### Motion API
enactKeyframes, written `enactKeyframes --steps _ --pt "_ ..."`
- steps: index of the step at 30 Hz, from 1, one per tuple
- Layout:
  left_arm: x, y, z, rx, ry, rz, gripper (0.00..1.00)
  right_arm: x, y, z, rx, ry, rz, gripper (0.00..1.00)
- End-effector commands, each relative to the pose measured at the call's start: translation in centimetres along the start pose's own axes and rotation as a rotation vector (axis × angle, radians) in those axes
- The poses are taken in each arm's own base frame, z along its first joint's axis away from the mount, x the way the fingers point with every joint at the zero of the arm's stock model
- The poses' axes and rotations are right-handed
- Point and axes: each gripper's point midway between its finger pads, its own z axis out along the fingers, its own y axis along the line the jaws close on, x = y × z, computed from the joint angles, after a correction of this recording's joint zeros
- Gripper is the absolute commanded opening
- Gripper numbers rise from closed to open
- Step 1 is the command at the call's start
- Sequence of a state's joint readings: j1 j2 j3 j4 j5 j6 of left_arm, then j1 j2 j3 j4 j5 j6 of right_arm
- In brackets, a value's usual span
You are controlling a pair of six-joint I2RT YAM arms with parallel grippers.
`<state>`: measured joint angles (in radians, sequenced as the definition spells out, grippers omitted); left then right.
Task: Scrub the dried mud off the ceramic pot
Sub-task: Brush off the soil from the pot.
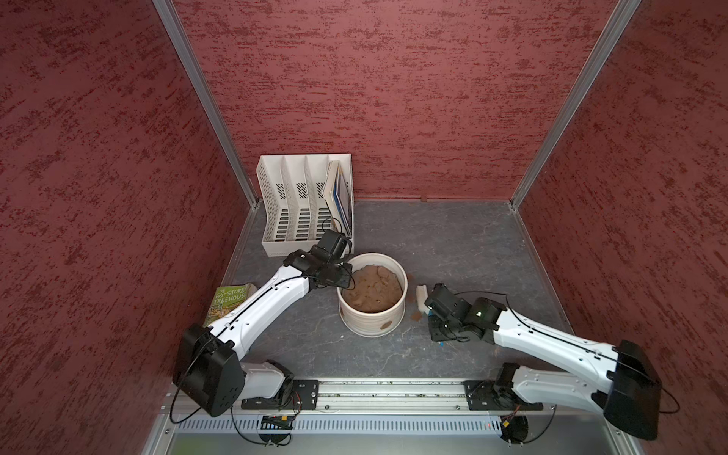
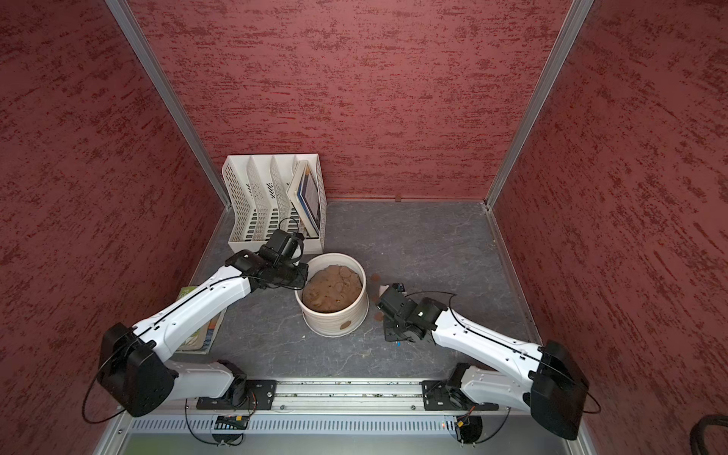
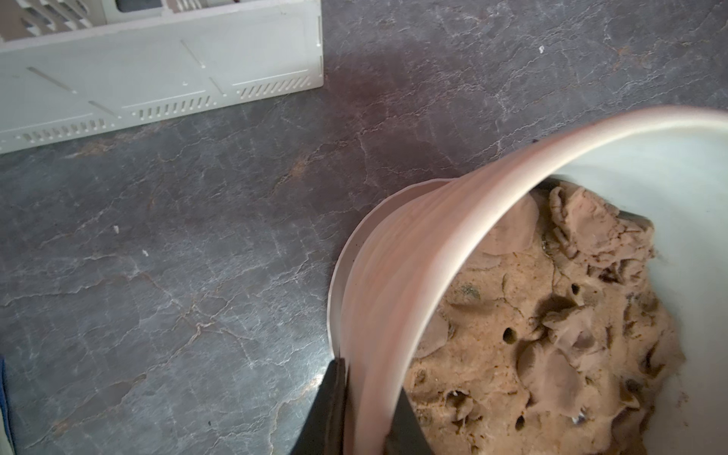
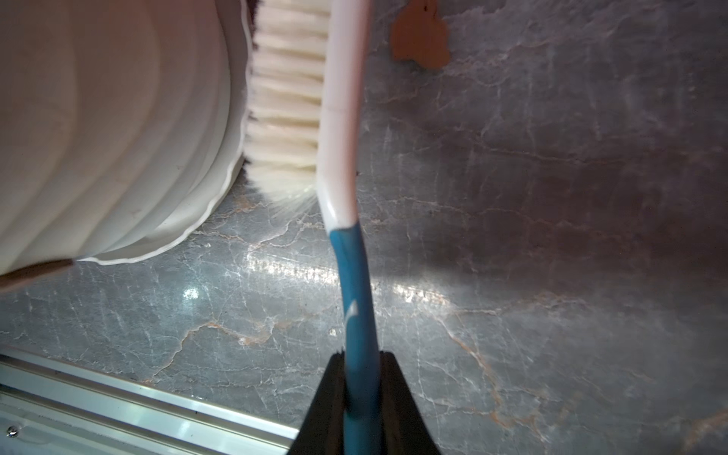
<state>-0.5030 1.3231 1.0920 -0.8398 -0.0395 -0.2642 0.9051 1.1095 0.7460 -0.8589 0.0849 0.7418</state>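
The cream ceramic pot (image 1: pixel 370 325) (image 2: pixel 335 327) stands mid-table with a lumpy brown mound (image 1: pixel 372 291) inside. My left gripper (image 1: pixel 346 280) (image 3: pixel 368 380) is shut on the pot's left rim (image 3: pixel 413 283), one finger outside and one inside. One patch of dried mud (image 1: pixel 386 324) (image 2: pixel 346 324) sticks to the pot's front wall. Loose flakes (image 1: pixel 415 315) (image 4: pixel 419 39) lie on the table to its right. My right gripper (image 1: pixel 431 315) (image 4: pixel 362 364) is shut on the blue handle of a white brush (image 4: pixel 342 98). The bristles (image 4: pixel 287 98) face the pot's lower right wall, a small gap short of it.
A white slotted file rack (image 1: pixel 303 205) holding books stands at the back left, close behind my left wrist. A green book (image 1: pixel 228 301) lies under my left arm. A metal rail (image 1: pixel 390 390) runs along the front edge. Red walls enclose three sides.
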Motion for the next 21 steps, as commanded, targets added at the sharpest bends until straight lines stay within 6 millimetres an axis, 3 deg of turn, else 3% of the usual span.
enactKeyframes --steps 1,4,8,9,11,14,17,21 --pt "-0.3 1.7 -3.1 -0.017 -0.057 -0.131 0.0 -1.4 -0.3 -2.0 -0.001 -0.072 0.028 0.0" --pt "1.2 3.0 -3.9 -0.051 -0.047 -0.188 0.0 -1.4 -0.1 -2.4 -0.034 -0.088 0.044 0.0" --pt "2.6 1.7 -4.8 0.057 -0.063 -0.295 0.0 -1.2 0.7 -2.6 -0.102 -0.099 0.058 0.0" --pt "2.6 1.1 -5.0 0.098 -0.078 -0.32 0.04 -1.2 0.8 -2.6 -0.111 -0.099 0.059 0.0" --pt "2.0 -0.3 -5.3 0.187 -0.113 -0.334 0.27 -1.1 1.3 -2.6 -0.126 -0.099 0.056 0.0" --pt "0.5 -1.3 -5.4 0.238 -0.161 -0.318 0.51 -1.1 2.2 -2.8 -0.157 -0.106 0.048 0.0" --pt "-1.4 -1.5 -5.0 0.231 -0.186 -0.288 0.57 -0.9 3.0 -3.1 -0.18 -0.108 0.039 0.0" --pt "-2.9 -1.2 -3.4 0.181 -0.174 -0.246 0.6 -0.6 3.2 -3.1 -0.167 -0.108 0.032 0.0"
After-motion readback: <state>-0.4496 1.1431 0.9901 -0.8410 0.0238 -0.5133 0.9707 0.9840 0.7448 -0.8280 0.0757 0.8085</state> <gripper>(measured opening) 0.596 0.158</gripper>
